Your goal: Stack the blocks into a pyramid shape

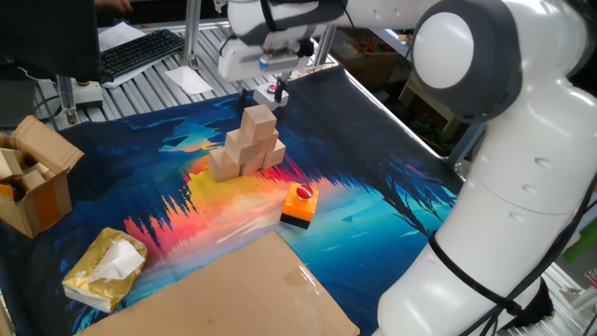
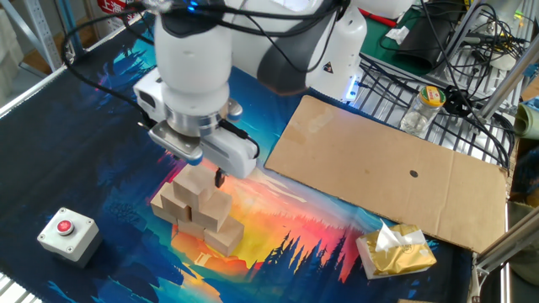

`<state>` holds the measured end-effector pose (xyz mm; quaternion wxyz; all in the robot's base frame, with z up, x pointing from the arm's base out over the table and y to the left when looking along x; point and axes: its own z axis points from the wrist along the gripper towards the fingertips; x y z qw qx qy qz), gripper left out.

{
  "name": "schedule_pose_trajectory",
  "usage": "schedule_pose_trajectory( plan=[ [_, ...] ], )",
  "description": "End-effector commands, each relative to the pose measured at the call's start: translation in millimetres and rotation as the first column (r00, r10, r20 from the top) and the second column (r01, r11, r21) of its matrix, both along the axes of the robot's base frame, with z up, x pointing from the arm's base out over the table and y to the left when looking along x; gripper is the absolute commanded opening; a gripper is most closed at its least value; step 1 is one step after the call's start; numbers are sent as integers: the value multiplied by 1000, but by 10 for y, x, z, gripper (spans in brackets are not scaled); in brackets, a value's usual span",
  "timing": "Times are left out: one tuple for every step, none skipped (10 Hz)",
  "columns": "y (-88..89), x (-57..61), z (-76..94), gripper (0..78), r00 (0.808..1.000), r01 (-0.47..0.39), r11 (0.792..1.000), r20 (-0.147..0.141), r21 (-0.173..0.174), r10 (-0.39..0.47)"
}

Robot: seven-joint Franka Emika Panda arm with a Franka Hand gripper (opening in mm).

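Note:
The light-tan wooden blocks (image 1: 246, 146) stand stacked as a pyramid on the colourful mat, a single cube (image 1: 259, 119) on top. The stack also shows in the other fixed view (image 2: 196, 206), with the top cube (image 2: 192, 183) just under the arm. My gripper (image 1: 265, 94) hangs a little above the top cube, open and empty, its fingers apart from the block. In the other fixed view the gripper (image 2: 202, 172) is mostly hidden by the wrist; one fingertip (image 2: 219, 178) shows beside the top cube.
An orange-and-black box with a red button (image 1: 299, 204) sits on the mat near the stack. A grey button box (image 2: 65, 231), a brown cardboard sheet (image 2: 383, 168), a tissue pack (image 1: 104, 267) and an open cardboard box (image 1: 33, 182) lie around the mat.

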<state>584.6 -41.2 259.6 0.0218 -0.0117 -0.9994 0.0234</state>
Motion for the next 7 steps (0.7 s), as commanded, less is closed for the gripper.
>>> schedule_pose_trajectory(
  plan=[
    [-76, 80, 185, 775, 1000, -3, 1000, -26, 1, 3],
    [-79, 67, 201, 775, 1000, 4, 1000, -26, -2, -4],
    [-85, 60, 211, 775, 1000, 8, 1000, -27, -5, -8],
    [-85, 58, 214, 775, 1000, 9, 1000, -28, -5, -9],
    [-80, 54, 218, 775, 999, 17, 1000, -29, -7, -17],
    [-78, 52, 220, 775, 999, 20, 1000, -29, -10, -20],
    [-78, 51, 221, 775, 999, 20, 1000, -29, -10, -20]
  ],
)
